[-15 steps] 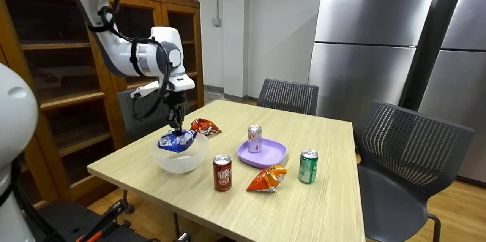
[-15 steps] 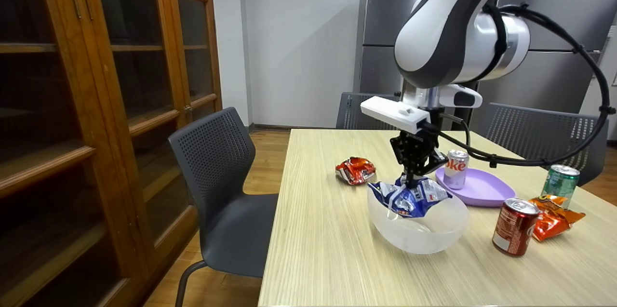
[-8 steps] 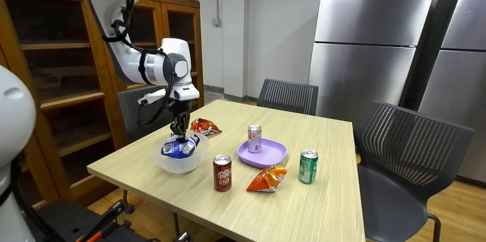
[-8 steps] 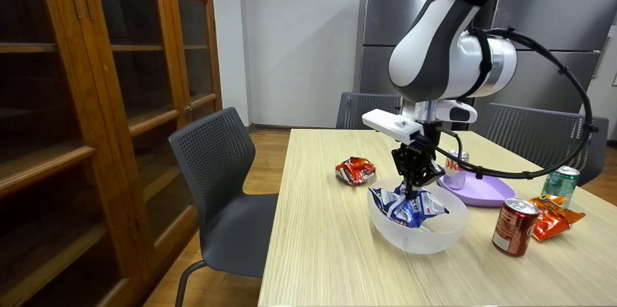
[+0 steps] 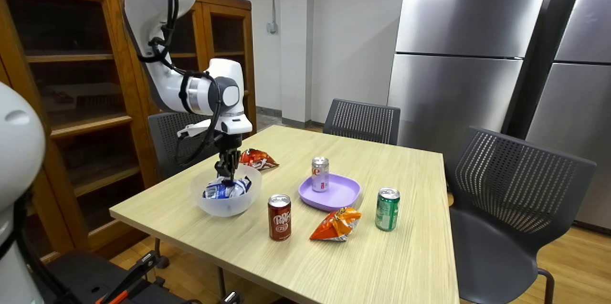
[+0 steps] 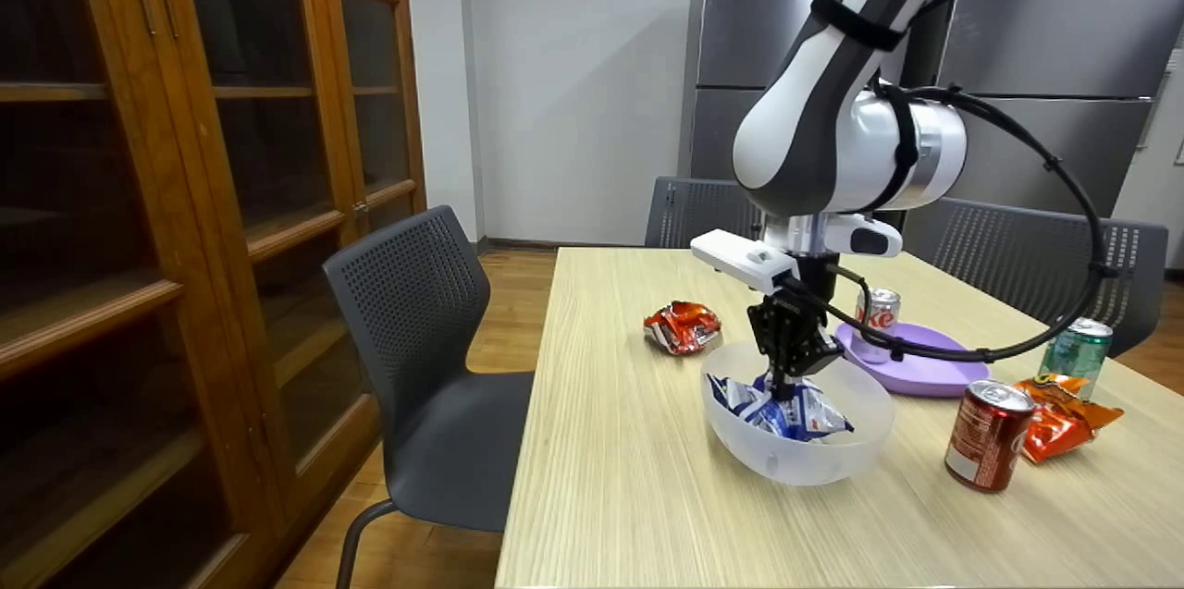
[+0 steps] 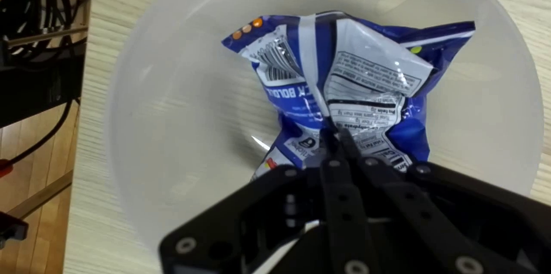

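Observation:
A crumpled blue and white snack bag (image 7: pixel 366 76) lies low inside the frosted, see-through bowl (image 7: pixel 168 106), with its printed back facing up in the wrist view. My gripper (image 7: pixel 338 136) is shut on a fold of the bag, the dark fingers almost together. In both exterior views the gripper (image 5: pixel 228 182) points straight down into the bowl (image 6: pixel 805 467), its tips below the rim. Parts of the bag (image 6: pixel 816 415) spread to both sides of the fingers. The pinched fold itself is mostly hidden by the fingertips.
A red snack bag (image 6: pixel 683 327) lies behind the bowl. Near it stand a Dr Pepper can (image 5: pixel 279 218), an orange bag (image 5: pixel 336 224) and a green can (image 5: pixel 387 209). A purple plate (image 5: pixel 346 193) holds a Coke can (image 5: pixel 320 174). Chairs surround the table.
The gripper has come down with the blue bag, from rim height to just below the bowl's rim. The bowl has shifted very slightly. Other items have stayed put.

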Controlling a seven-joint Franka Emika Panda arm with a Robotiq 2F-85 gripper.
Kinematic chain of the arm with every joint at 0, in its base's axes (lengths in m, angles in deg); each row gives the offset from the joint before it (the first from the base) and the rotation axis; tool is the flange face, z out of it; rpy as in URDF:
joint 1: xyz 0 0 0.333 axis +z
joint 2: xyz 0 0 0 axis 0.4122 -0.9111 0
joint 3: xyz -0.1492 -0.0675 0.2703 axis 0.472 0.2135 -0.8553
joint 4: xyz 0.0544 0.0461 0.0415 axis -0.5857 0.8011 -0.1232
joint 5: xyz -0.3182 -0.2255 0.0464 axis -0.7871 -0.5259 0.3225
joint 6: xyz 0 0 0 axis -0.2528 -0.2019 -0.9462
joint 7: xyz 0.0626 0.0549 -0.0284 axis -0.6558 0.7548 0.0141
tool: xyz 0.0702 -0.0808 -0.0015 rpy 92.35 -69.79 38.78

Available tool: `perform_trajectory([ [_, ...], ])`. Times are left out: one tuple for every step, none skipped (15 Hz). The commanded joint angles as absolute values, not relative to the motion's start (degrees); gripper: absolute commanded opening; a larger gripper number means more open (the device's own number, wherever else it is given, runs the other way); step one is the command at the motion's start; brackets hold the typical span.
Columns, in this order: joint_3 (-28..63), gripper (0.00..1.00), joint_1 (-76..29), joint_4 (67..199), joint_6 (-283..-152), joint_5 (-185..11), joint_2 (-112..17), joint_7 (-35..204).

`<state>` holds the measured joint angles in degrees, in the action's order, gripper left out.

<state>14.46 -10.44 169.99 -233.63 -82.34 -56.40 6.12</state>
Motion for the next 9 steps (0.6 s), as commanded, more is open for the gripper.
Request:
perform_trajectory([
  [13.9, 0.34, -10.6, 169.6, -230.9, -81.1, -54.3, 6.8],
  [13.8, 0.42, -10.5, 170.1, -231.0, -81.1, -53.2, 6.8],
  [13.9, 0.48, -10.3, 170.4, -231.1, -81.3, -52.3, 6.4],
  [13.8, 0.57, -10.1, 170.7, -231.1, -81.4, -51.3, 6.3],
  [13.7, 0.63, -9.9, 170.9, -230.9, -81.4, -50.1, 6.1],
  [13.7, 0.70, -9.6, 170.9, -230.7, -81.8, -49.1, 5.6],
  [13.9, 0.79, -9.0, 170.7, -230.3, -82.4, -48.2, 4.9],
  [13.9, 0.85, -8.7, 170.5, -229.9, -82.8, -47.3, 4.3],
  [13.8, 0.94, -8.3, 170.2, -229.5, -83.2, -46.5, 3.8],
])
